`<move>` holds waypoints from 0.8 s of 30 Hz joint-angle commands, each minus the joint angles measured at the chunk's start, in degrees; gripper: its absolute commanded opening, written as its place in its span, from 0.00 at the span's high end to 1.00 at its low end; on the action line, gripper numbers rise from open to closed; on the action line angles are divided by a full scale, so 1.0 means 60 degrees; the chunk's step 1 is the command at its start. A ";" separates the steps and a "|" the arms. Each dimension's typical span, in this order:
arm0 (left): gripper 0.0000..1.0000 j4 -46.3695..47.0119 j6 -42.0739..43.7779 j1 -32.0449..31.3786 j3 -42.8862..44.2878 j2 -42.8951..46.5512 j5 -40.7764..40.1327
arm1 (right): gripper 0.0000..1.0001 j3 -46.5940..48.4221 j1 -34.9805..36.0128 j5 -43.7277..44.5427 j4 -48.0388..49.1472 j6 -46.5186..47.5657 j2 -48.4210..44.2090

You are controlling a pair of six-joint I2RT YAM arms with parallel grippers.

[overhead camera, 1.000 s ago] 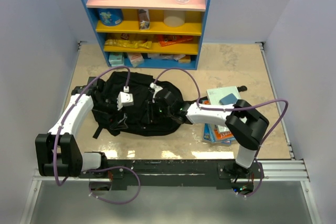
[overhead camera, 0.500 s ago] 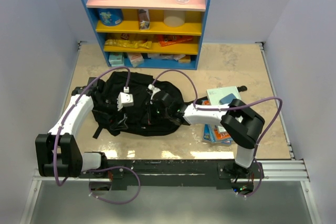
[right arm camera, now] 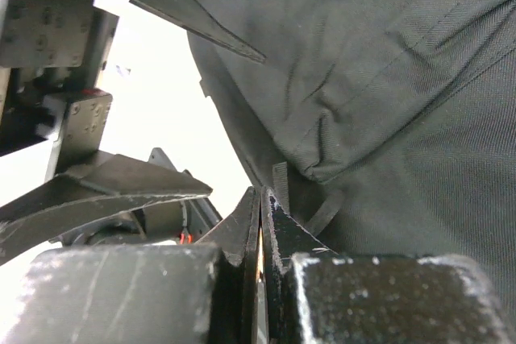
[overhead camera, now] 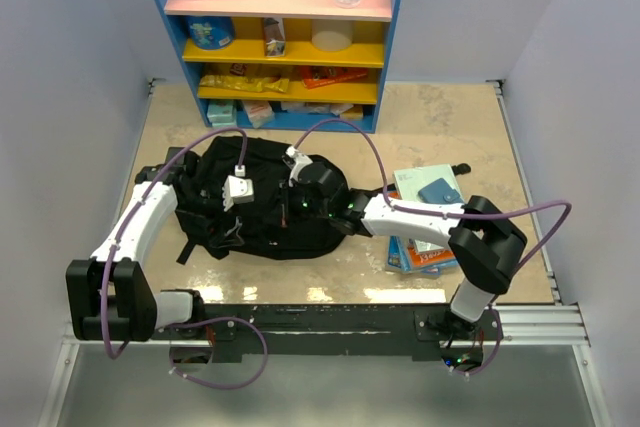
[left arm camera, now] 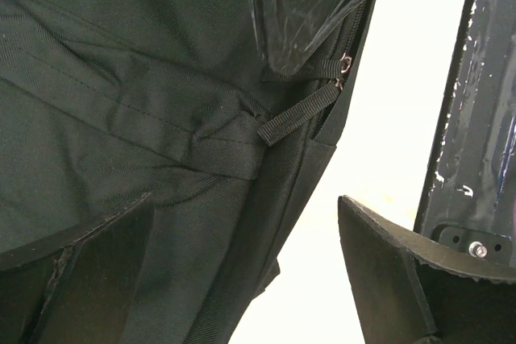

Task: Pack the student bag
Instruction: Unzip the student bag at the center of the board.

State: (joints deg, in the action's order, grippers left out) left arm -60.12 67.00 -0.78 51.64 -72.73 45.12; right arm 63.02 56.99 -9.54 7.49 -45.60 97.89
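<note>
A large black soft fabric backpack (overhead camera: 265, 232) is lying flat (contents hidden), colourful stacked books (overhead camera: 420, 185) at three o'clock; left gripper (overhead camera: 238, 190) gaping wide, right gripper (overhead camera: 300, 210) pressing closed.

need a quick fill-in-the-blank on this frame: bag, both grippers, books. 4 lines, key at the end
1. The student bag lying on the table is ____ in colour.
2. The left gripper hangs over the bag with its jaws ____.
3. The right gripper, at the bag's edge, has its jaws ____.
4. The stack of books lies on the ____ arm's side of the bag.
Missing words: black; open; shut; right
</note>
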 commanded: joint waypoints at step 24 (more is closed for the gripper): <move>0.02 0.0132 0.0113 -0.0076 0.0154 0.0139 0.0609 | 0.69 -0.0132 0.0037 -0.1310 0.1183 -0.0807 0.0753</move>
State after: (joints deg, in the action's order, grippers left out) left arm -59.94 66.94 -0.89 51.64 -72.62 46.06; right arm 63.68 56.99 -14.44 8.56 -48.49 106.54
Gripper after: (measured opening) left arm 0.986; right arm 0.342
